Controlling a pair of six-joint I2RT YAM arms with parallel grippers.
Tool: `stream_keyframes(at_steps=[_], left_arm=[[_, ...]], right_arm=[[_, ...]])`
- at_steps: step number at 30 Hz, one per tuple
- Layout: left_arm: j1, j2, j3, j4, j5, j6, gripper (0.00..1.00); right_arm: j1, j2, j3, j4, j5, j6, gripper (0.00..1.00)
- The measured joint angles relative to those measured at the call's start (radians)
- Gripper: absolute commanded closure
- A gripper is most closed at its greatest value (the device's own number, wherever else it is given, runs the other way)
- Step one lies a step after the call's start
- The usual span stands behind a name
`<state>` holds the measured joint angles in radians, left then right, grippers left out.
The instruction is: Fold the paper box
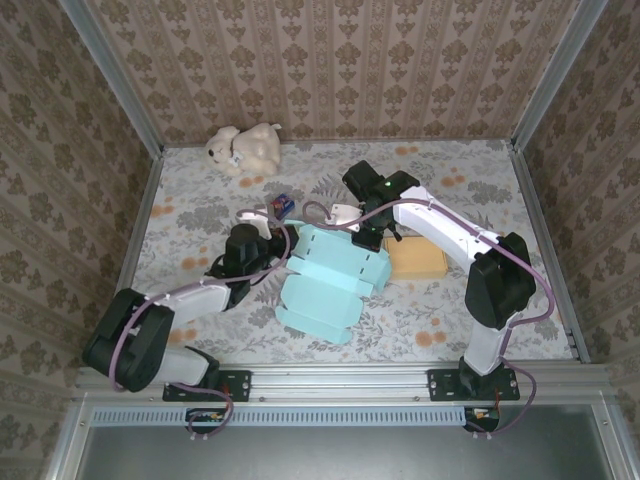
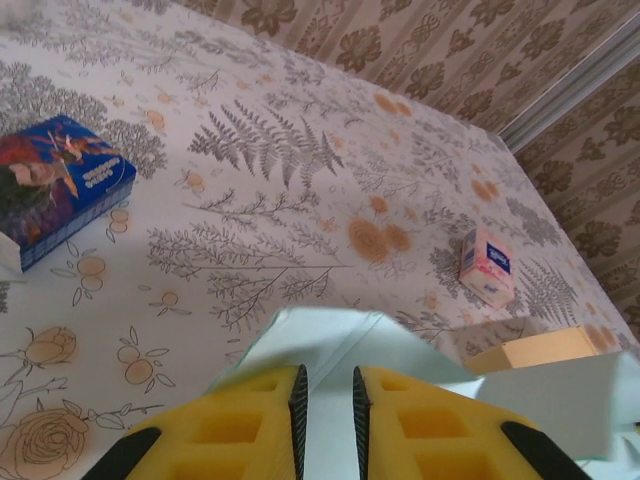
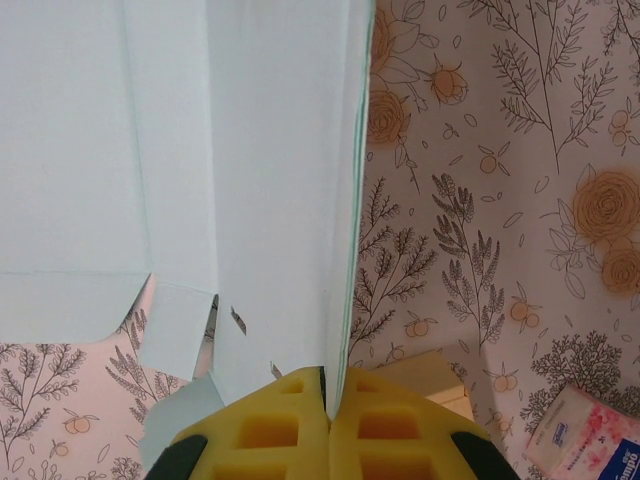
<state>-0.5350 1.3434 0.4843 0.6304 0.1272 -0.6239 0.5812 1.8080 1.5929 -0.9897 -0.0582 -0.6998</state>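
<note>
Nearest the viewer, an aluminium rail [image 1: 340, 379] ran along the table's front edge, with the two black arm bases [image 1: 468, 381] bolted to it side by side. Beyond it lay a pale tablecloth [image 1: 460, 310] printed with grey ferns and orange roses. Walls [image 1: 330, 60] papered in a brown damask pattern closed in three sides, and metal posts [image 1: 112, 75] stood at the corners.

The paper box [image 1: 325, 280], pale blue and only partly folded, lay near the middle of the cloth, slightly toward the front, with its flaps spread. A cream plush toy [image 1: 243, 148] sat at the far left by the back wall. A small blue carton [image 1: 283, 205] lay just behind the box, with a pink-and-white tissue pack [image 1: 343, 213] well to its right. A tan block [image 1: 415, 260] sat just beside the box's right side.

The left arm stretched low from its base toward the centre, its wrist bent so that the left gripper [image 2: 326, 385] met the box's left edge. Its yellow fingers stood a narrow slit apart, with a flap of the blue paper just beyond them. The right arm stood up from its base, elbow high at the right, its forearm angled back and inward, with the right gripper [image 3: 327, 385] set at the box's far right corner. Its fingers were pressed tight together on the thin edge of an upright panel.
</note>
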Motion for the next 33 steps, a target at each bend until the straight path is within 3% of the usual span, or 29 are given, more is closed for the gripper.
stream_keyframes(at_steps=[6,13,19,23,33], left_arm=[[-0.018,-0.030,0.021,-0.020,0.004,0.019,0.78],[-0.148,-0.030,0.023,-0.033,0.003,0.053,0.78],[-0.153,-0.002,0.023,-0.025,-0.027,0.056,0.78],[-0.138,-0.001,0.020,-0.024,-0.048,0.055,0.78],[0.027,-0.053,-0.121,-0.044,-0.032,0.017,0.78]], right_arm=[[0.007,0.000,0.000,0.000,0.003,-0.003,1.00],[0.009,0.000,-0.002,0.022,-0.001,0.004,1.00],[0.019,-0.015,-0.051,0.082,-0.009,0.002,1.00],[0.035,-0.054,-0.115,0.157,0.016,-0.003,1.00],[0.109,-0.164,-0.251,0.397,0.189,-0.035,1.00]])
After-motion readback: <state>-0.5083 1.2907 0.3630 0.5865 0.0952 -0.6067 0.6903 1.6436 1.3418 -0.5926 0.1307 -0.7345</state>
